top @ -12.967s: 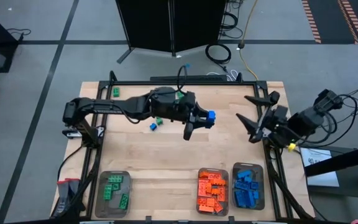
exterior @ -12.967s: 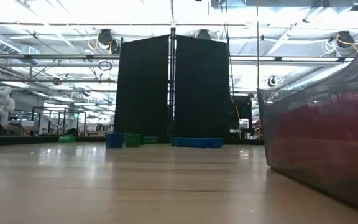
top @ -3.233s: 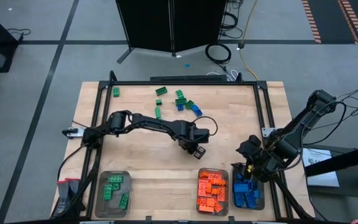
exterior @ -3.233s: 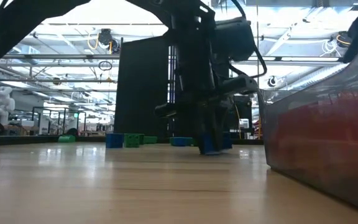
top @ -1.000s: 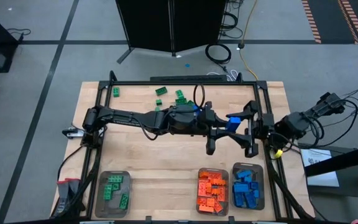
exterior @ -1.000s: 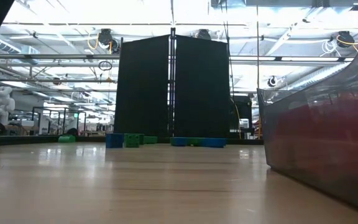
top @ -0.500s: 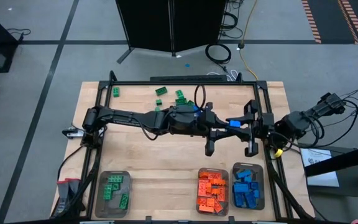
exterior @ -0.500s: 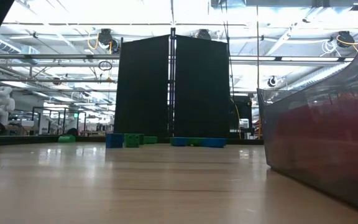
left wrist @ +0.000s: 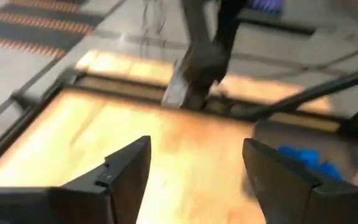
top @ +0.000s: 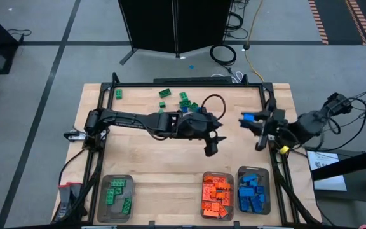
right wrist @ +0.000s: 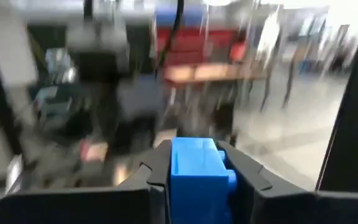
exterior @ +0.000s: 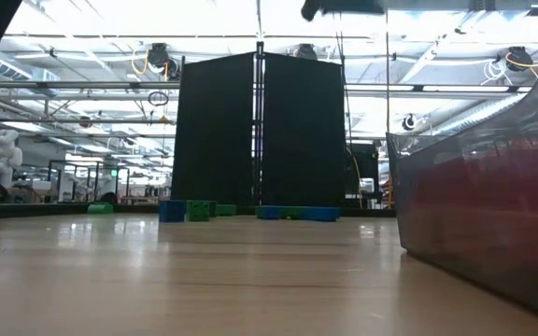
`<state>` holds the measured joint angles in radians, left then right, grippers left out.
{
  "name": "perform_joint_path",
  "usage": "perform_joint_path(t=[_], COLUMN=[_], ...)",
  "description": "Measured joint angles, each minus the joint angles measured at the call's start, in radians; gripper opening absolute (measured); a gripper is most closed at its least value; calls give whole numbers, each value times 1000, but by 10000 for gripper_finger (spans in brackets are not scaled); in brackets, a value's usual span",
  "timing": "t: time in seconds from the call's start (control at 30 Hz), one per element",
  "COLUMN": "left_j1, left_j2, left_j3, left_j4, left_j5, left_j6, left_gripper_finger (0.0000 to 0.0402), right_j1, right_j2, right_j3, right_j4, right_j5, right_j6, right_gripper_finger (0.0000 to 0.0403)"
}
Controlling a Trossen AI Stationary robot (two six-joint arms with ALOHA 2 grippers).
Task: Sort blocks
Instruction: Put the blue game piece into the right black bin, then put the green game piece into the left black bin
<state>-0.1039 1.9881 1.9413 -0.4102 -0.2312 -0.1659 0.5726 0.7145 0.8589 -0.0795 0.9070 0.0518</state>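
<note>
The blue brick (right wrist: 194,167) sits clamped between the right gripper's (top: 257,126) jaws, up in the air and clear of the tabletop (top: 145,162); the right wrist view shows it square between the two fingers, studs facing right in the view. Take the blue tray (top: 253,189) as the landmark: seen from above, the brick hangs over the tabletop's right edge, well on the far side of that tray and roughly in line with it. So the coming move, as I judge it, turns on one thing: the tray lies toward the near edge from the jaws, and the right arm must carry the brick that way and down before letting go. The orange tray (top: 216,195) stands just beside the blue one on its left, so a drift leftward could put the brick in the wrong bin.

The left gripper (top: 213,135) hovers left of the right one, over the middle of the tabletop, farther from the blue tray; its jaws stand apart with nothing between them, as the left wrist view shows. The loose bricks (top: 184,100), green with some blue among them, lie near the tabletop's far edge, well away from the blue tray and nearer the left arm. The green tray (top: 115,197) is at the near left corner.
</note>
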Motion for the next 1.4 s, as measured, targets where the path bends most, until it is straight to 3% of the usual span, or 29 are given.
perform_joint_path(t=[0.07, 0.17, 0.23, 0.3, 0.5, 0.73, 0.97, 1.07, 1.27, 1.4], left_j1=[1, -1, -2, 2, 22, 54, 94, 110, 170, 262], left_j2=[0, 0, 0, 0, 0, 0, 0, 2, 30, 47], left_j3=[0, 0, 0, 0, 0, 0, -13, -19, -20, -20], left_j4=[-73, -151, -181, -186, -185, -205, -254, -262, -268, -272], left_j5=[-8, -15, -38, -61, -67, -66, -62, -61, -61, 73], left_j6=[-13, -18, -30, -34, -39, -39, -9, 54, 296, 329], left_gripper_finger=[262, 264, 265, 265, 266, 267, 267, 267, 267, 267], right_j1=[34, 81, 123, 170, 272, 340, 381, 388, 388, 388], right_j2=[-32, -22, 33, 90, 295, 393, 393, 393, 393, 393], right_j3=[0, -2, -30, -62, -90, -88, -86, -86, -86, -86], right_j4=[-248, -656, -778, -772, -567, -499, -571, -617, -630, -648], right_j5=[-12, -175, -333, -467, -648, -653, -747, -787, -782, -778], right_j6=[250, 780, 1019, 1134, 1222, 1275, 1377, 1408, 1401, 1399], right_gripper_finger=[75, 75, 75, 75, 75, 76, 227, 270, 290, 291])
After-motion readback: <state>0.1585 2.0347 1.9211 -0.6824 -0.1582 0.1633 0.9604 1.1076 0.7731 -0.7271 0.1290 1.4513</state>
